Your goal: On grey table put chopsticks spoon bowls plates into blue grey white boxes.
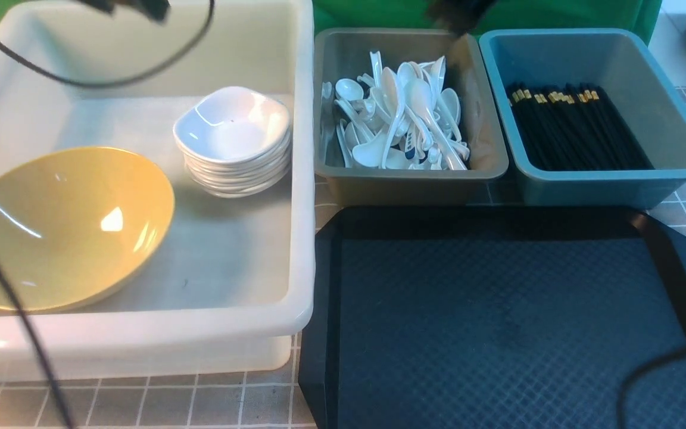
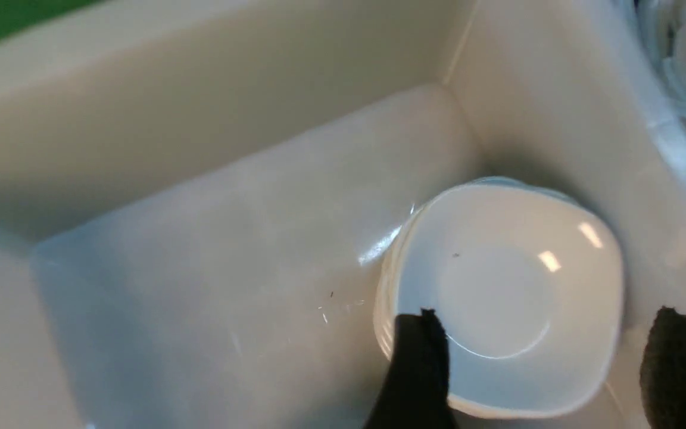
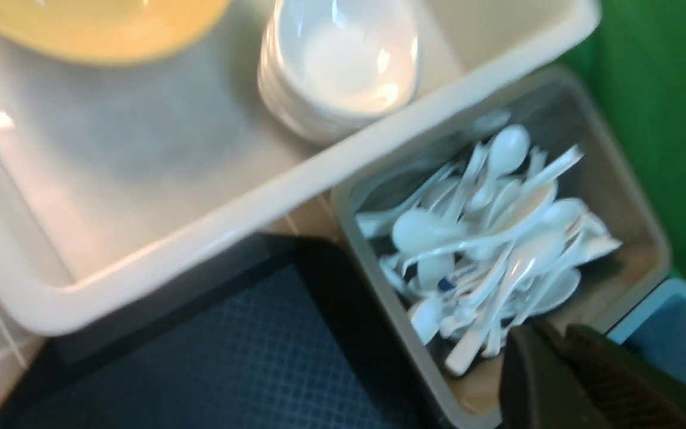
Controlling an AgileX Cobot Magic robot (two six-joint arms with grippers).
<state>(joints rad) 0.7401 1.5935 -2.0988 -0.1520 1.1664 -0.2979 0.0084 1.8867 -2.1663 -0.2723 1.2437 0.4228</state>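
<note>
1. The left tool (image 2: 546,313) hangs released, its fingers spread above the stacked plates (image 1: 233,140).
2. The plates and the yellow bowl (image 1: 63,226) lie in the white tub (image 1: 304,179) at the left edge of the worktop (image 1: 140,405).
3. The spoons (image 1: 399,119) fill the grey bin (image 1: 408,185) and the chopsticks (image 1: 575,128) the blue bin (image 1: 587,185), both toward the far edge.
4. The right tool (image 3: 548,333) is clenched above the grey bin.

One white tub (image 1: 304,179), one grey bin (image 1: 408,176), one blue bin (image 1: 605,179), one yellow bowl (image 1: 63,226), one tray (image 1: 498,322)
</note>
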